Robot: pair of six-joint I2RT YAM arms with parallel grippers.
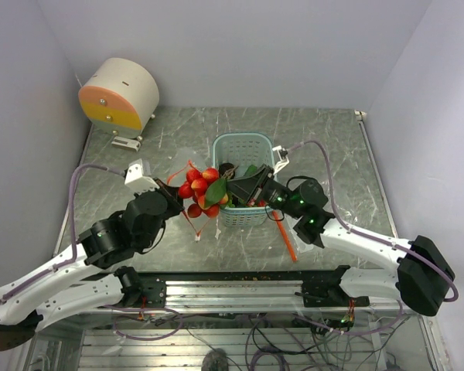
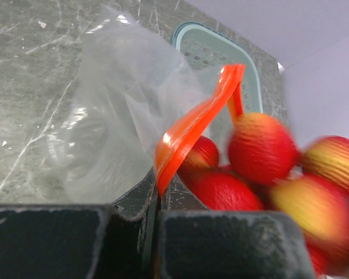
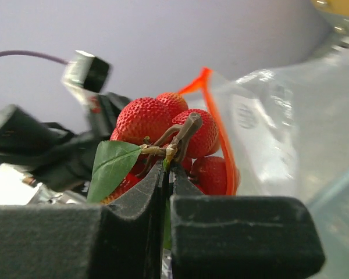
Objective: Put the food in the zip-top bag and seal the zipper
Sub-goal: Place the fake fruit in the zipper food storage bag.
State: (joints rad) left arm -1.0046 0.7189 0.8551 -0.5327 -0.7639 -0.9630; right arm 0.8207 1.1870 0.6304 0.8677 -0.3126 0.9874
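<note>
A bunch of red and yellow-red toy fruits [image 1: 201, 189] with a green leaf hangs at the mouth of the clear zip-top bag [image 2: 116, 104], just left of the light-blue basket [image 1: 243, 139]. My right gripper [image 1: 233, 185] is shut on the bunch's brown stem [image 3: 180, 131], and the fruits [image 3: 157, 119] sit beyond its tips [image 3: 167, 168]. My left gripper [image 1: 170, 193] is shut on the orange-red zipper strip [image 2: 192, 131] and holds the mouth up [image 2: 158, 186]. The fruits [image 2: 262, 148] are blurred beside the strip. The zipper [image 3: 218, 133] and bag [image 3: 279, 128] also show in the right wrist view.
The basket [image 2: 203, 35] stands mid-table right of the bag. A round beige drum with an orange and yellow face [image 1: 120, 93] sits at the back left. A thin orange-red strip [image 1: 288, 239] lies on the table right of the basket. Walls close in on three sides.
</note>
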